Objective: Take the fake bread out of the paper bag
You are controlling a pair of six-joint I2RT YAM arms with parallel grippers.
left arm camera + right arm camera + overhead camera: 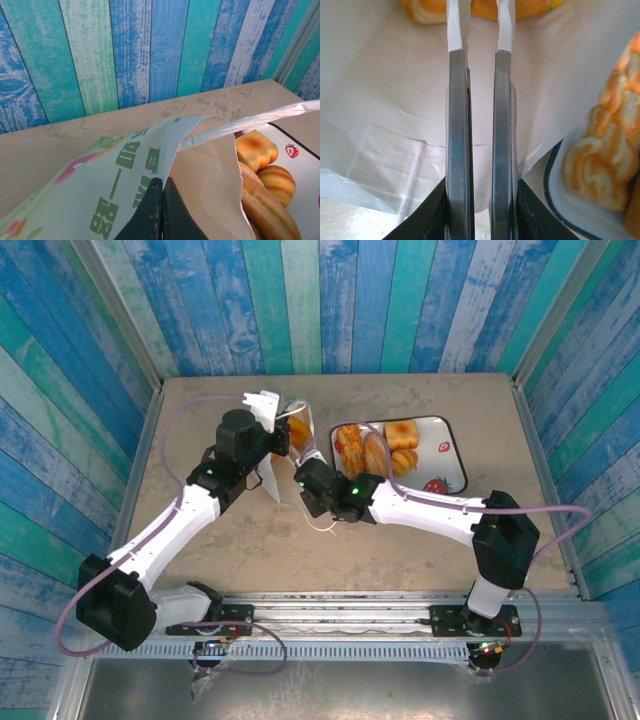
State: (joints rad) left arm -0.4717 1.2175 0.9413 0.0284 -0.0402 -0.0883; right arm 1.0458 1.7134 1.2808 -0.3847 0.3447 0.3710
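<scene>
The white paper bag (262, 405) lies tipped on the table with its mouth toward the tray. My left gripper (270, 452) is shut on the bag's rim, and the left wrist view shows the black jaws (162, 181) pinched tight on the paper edge beside green lettering (125, 165). My right gripper (303, 468) reaches into the bag's mouth. Its fingers stand nearly closed, and the right gripper's tips (481, 12) pinch an orange piece of fake bread (530, 6) deep inside. That piece also shows in the bag's opening (298, 428).
A white strawberry-print tray (448, 445) right of the bag holds several pastries (375, 452), seen also as pastries (260, 150) and a pastry (600, 165). The bag's loop handle (250, 121) stretches across toward it. Blue plank walls enclose the table.
</scene>
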